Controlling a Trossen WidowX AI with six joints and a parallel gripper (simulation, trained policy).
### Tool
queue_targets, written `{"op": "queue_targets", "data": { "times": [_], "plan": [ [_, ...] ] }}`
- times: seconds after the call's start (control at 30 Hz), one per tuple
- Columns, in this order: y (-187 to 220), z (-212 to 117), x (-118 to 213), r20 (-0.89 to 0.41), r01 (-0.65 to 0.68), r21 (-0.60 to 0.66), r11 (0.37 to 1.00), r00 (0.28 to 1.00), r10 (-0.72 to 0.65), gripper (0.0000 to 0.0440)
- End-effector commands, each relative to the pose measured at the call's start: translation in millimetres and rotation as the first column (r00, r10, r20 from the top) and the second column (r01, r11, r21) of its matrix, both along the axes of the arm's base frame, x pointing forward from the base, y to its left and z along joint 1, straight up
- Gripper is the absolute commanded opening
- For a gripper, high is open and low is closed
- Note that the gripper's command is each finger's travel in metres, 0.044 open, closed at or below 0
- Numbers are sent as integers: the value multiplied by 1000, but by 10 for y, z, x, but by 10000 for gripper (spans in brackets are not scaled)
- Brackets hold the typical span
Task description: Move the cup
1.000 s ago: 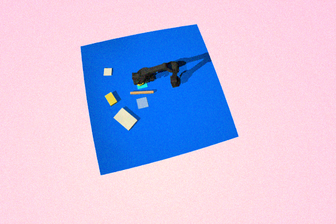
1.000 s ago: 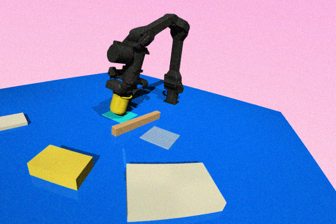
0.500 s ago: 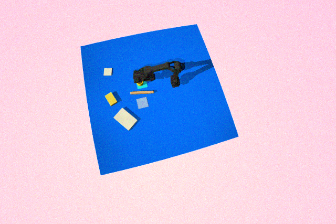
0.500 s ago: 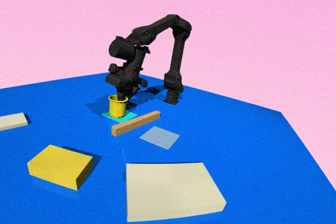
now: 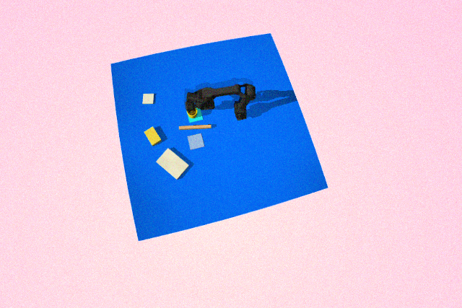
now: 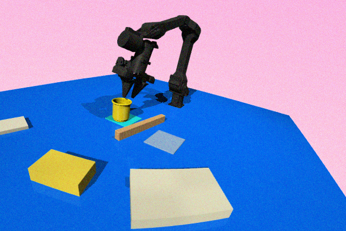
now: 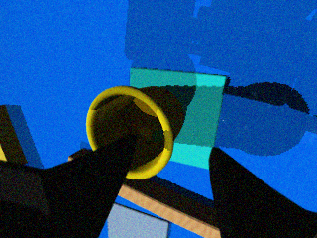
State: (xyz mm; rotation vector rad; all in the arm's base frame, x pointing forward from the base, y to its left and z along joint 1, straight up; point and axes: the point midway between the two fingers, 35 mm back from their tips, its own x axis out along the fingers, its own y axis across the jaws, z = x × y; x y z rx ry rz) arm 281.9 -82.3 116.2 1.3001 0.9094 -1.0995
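The yellow cup (image 5: pixel 192 113) (image 6: pixel 120 112) (image 7: pixel 124 90) stands upright on the teal pad (image 5: pixel 196 120) (image 6: pixel 134 119) (image 7: pixel 204 119), toward one side of it. Its inside is dark in the wrist view, and I cannot make out the marbles; none show outside it. My gripper (image 6: pixel 128 97) (image 7: pixel 172 147) is open and empty just above the cup's rim. In the wrist view, one finger overlaps the cup's mouth and the other is to its right. The grey-blue pad (image 5: pixel 195 141) (image 6: pixel 165 142) (image 7: pixel 136 223) has nothing on it.
A low wooden bar (image 5: pixel 195 127) (image 6: pixel 139 127) (image 7: pixel 168 209) lies between the two pads. A yellow block (image 5: pixel 152 135) (image 6: pixel 61 169), a large cream block (image 5: pixel 172 164) (image 6: pixel 178 195) and a small cream block (image 5: pixel 148 98) (image 6: pixel 12 125) lie farther off.
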Motion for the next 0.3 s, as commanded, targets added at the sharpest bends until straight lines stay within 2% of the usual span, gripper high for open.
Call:
{"op": "queue_targets", "data": {
  "times": [0.0,0.1,0.27],
  "plan": [
    [-3,89,-13,23,12,7,1000,1000,-12,244],
    [-24,198,-24,48,22,5,1000,999,-22,276],
    [-73,361,-46,78,48,7,999,996,-48,379]
  ]
}}
